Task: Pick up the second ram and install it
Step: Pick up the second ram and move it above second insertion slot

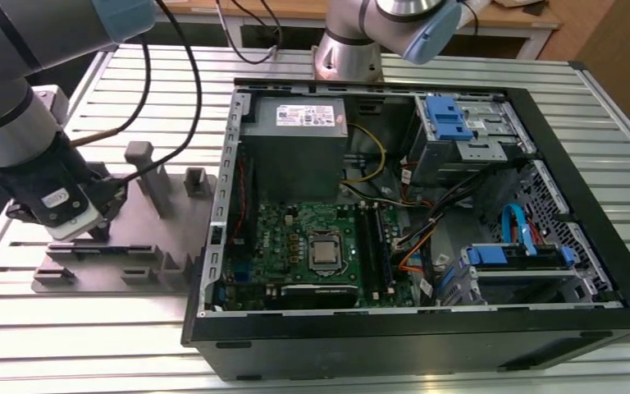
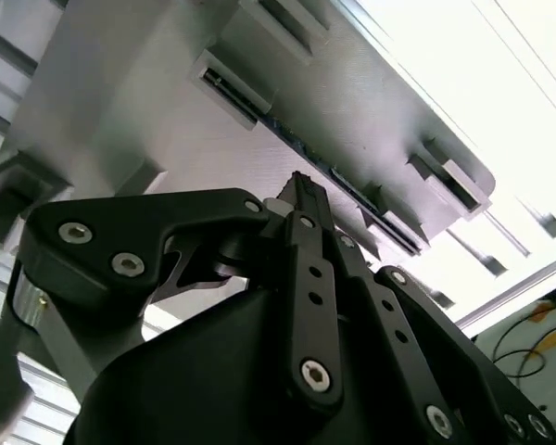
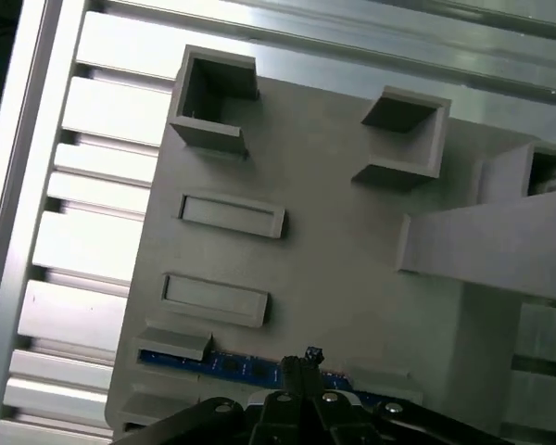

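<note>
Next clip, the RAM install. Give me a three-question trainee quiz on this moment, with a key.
1. True or false: the second ram lies inside the computer case.
2. The gripper hangs over: A the computer case; B the grey fixture; C a keyboard.
3. Fill in: the grey fixture sits on the exterior view's ____ of the computer case.
Key: 1 false, it rests in the grey fixture; 2 B; 3 left.

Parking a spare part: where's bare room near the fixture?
Bare table slats between fixture and table edge, exterior view's lower left; the fixture's flat middle between posts. Crowded: inside the case, and at the ram by the gripper.
</note>
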You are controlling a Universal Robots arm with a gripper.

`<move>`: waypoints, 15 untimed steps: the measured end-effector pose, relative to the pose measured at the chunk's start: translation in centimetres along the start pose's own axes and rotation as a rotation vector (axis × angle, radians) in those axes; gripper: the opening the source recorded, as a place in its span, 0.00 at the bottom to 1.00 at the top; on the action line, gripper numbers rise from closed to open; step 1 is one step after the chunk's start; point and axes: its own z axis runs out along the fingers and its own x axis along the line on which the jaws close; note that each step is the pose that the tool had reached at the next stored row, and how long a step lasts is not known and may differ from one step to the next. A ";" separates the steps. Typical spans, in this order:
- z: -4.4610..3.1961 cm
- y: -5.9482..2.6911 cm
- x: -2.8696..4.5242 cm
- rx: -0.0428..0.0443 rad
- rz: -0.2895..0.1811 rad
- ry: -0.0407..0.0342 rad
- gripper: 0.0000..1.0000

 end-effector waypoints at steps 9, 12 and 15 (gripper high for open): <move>0.01 0.00 0.00 -0.0046 -0.144 0.0062 0.11; 0.00 0.00 0.00 -0.0059 -0.190 0.0084 0.11; 0.01 0.00 0.00 -0.0071 -0.232 0.0102 0.11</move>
